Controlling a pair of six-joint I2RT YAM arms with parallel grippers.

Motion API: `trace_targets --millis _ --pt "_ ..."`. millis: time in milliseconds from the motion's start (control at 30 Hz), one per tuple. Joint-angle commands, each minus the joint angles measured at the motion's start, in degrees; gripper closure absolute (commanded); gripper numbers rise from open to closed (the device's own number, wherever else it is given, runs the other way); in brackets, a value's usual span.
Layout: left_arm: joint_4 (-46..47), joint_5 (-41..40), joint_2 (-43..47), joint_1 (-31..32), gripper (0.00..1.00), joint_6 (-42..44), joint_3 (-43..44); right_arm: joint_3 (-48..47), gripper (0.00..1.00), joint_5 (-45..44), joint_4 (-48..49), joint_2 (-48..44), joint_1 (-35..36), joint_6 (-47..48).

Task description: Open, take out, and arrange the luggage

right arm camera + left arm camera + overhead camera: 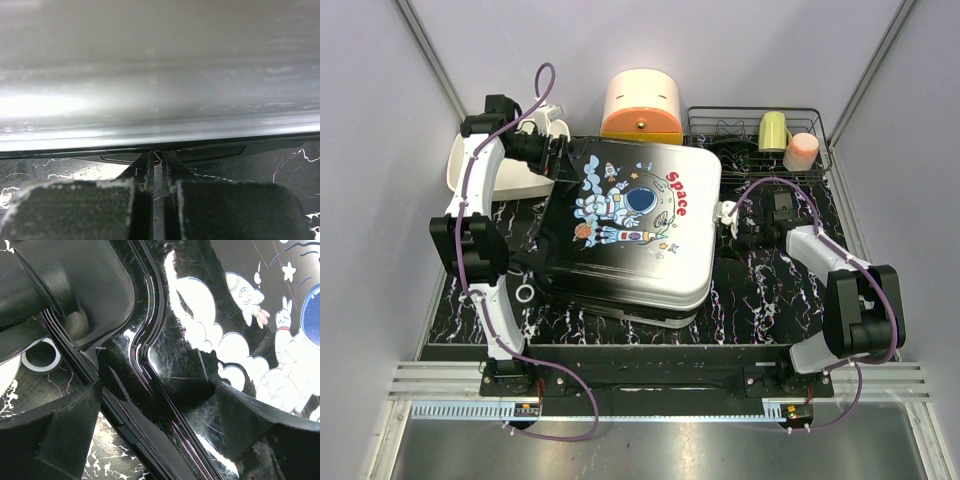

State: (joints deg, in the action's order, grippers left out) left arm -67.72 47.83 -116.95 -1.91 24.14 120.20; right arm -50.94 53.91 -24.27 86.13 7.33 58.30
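The luggage (640, 225) lies flat in the middle of the desk (770, 300), astronaut side up, and fills most of the frame's centre. The task looks to be at its opening step. Along the lower edge of the frame the upper shell sits slightly off the lower one, but no lining shows and nothing has been taken out. The lid is not yet swung open, so emptying and arranging are all left to do.

The left claw (558, 152) is at the case's upper-left corner. Its fingers are spread wide and straddle the glossy black shell edge without gripping it. The right claw (728, 215) is at the case's right edge, level with the seam. Its fingers are pressed together, and whether they pinch a zip pull cannot be told.

The desk is black with white marble veining. A white tray (520, 182) sits at upper left, and a small white ring (525, 293) lies at lower left of the case. A cream-and-orange box (641, 105) stands at top centre. A wire rack (720, 112) at upper right holds a yellow-green cup (773, 130) and a pink cup (801, 152). Plain pale walls enclose the desk on three sides.
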Motion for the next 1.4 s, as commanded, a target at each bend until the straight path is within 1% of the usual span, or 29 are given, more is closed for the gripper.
trace_targets --millis 0,133,167,267,300,333,400,500,567,600,633,733,767,833,867,967,1067,1100,1200,1233,1367 --pt "-8.0 -1.3 -0.6 0.4 0.02 2.3 -2.3 0.3 1.0 5.2 -0.3 -2.8 1.1 -2.7" --pt "-8.0 -1.2 0.6 -1.2 0.01 2.8 -2.8 2.4 1.0 5.1 -0.7 -7.2 5.0 -3.6" --pt "-8.0 -1.0 0.9 -2.0 0.01 2.8 -3.0 2.9 1.0 5.0 -0.3 -8.1 8.0 -4.6" --pt "-8.0 -0.6 2.1 -3.9 0.01 2.8 -3.0 5.8 1.0 0.9 3.1 -11.4 14.4 -11.1" --pt "-8.1 -0.6 2.8 -4.3 0.01 2.9 -3.0 6.7 1.0 0.0 5.9 -13.2 18.0 -14.9" --pt "-8.1 -0.7 3.1 -4.8 0.01 3.0 -3.0 8.3 1.0 -2.2 7.5 -14.0 20.2 -17.2" --pt "-8.3 -1.7 4.0 -5.8 0.01 3.4 -3.2 9.3 1.0 -3.9 11.2 -15.5 24.8 -23.1" --pt "-9.2 -2.0 5.0 -6.3 0.01 4.9 -4.5 9.9 1.0 -6.3 13.9 -16.3 27.5 -29.6" --pt "-9.3 -2.0 5.3 -6.3 0.01 5.7 -6.2 9.5 1.0 -9.4 13.6 -17.0 27.5 -31.4" --pt "-9.3 -2.0 5.4 -6.3 0.01 5.8 -6.7 9.5 1.0 -11.4 11.9 -18.1 27.5 -30.1" --pt "-9.2 -1.7 5.2 -6.3 0.01 6.0 -7.0 9.5 1.0 -15.5 10.5 -19.1 27.4 -28.4" --pt "-9.2 -1.1 4.3 -6.3 0.02 6.3 -7.2 11.0 1.0 -20.4 7.7 -23.0 25.4 -23.1" --pt "-9.2 -1.1 4.0 -6.3 0.02 6.0 -6.8 11.1 1.0 -20.6 7.1 -23.7 22.9 -21.8" --pt "-8.6 -0.9 3.0 -6.3 0.02 5.6 -6.6 10.2 1.0 -21.1 4.5 -23.8 20.3 -18.4" --pt "-8.4 -0.8 2.8 -6.3 0.02 5.2 -6.3 9.5 1.0 -21.1 3.7 -23.2 17.9 -17.5" --pt "-8.1 -1.0 1.8 -6.3 0.03 5.2 -5.9 6.9 1.0 -21.7 2.2 -19.7 14.8 -15.7" --pt "-8.0 -1.5 1.2 -6.3 0.03 5.2 -5.4 4.5 1.0 -21.3 2.6 -15.7 11.1 -13.7" --pt "-8.0 -1.5 0.8 -6.3 0.03 5.1 -5.2 3.1 1.0 -20.8 3.1 -13.5 8.9 -12.3" --pt "-8.0 -1.6 0.2 -6.4 0.03 4.8 -4.1 -0.5 1.0 -18.0 3.9 -9.0 5.6 -7.9" --pt "-8.0 -1.6 -0.3 -6.3 0.03 4.8 -3.7 -1.5 1.0 -16.1 3.9 -7.9 3.5 -6.6" --pt "-9.5 -1.8 -2.3 -6.3 0.04 5.2 -0.8 -6.4 1.0 -10.4 3.7 -2.8 -1.2 0.0"
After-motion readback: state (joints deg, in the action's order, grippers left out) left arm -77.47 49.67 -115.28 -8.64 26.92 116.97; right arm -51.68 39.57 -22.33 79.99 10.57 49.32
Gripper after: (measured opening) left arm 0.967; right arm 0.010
